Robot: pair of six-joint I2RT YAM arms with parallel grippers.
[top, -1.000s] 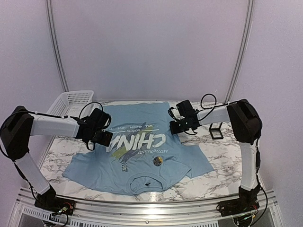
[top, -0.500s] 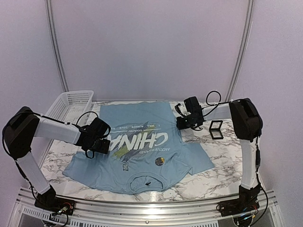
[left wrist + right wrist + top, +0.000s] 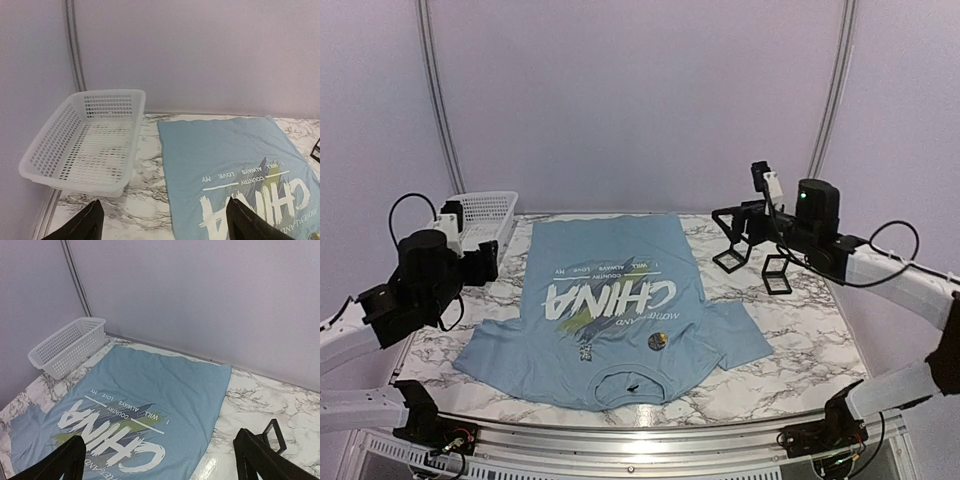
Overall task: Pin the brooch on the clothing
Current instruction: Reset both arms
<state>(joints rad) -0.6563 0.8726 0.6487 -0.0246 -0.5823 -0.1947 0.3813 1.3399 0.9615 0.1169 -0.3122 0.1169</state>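
- Marble table (image 3: 790, 340) carried everything.
- Light blue T-shirt (image 3: 610, 290) lay flat at centre, collar toward 6 o'clock.
- White mesh basket (image 3: 485, 208) sat at the shirt's 10 o'clock.
- Left gripper (image 3: 165, 222) hovered, fingers spread wide, nothing held.
- Right gripper (image 3: 162, 460) hovered, equally wide, empty.
- Black square case (image 3: 777, 275) stood at the shirt's 3 o'clock.
- Brooch (image 3: 656, 341) rested on the shirt, at 5 o'clock of the CHINA lettering.

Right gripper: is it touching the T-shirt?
Apart. The right wrist view shows the open right gripper hanging in the air, with the T-shirt lying well below it.
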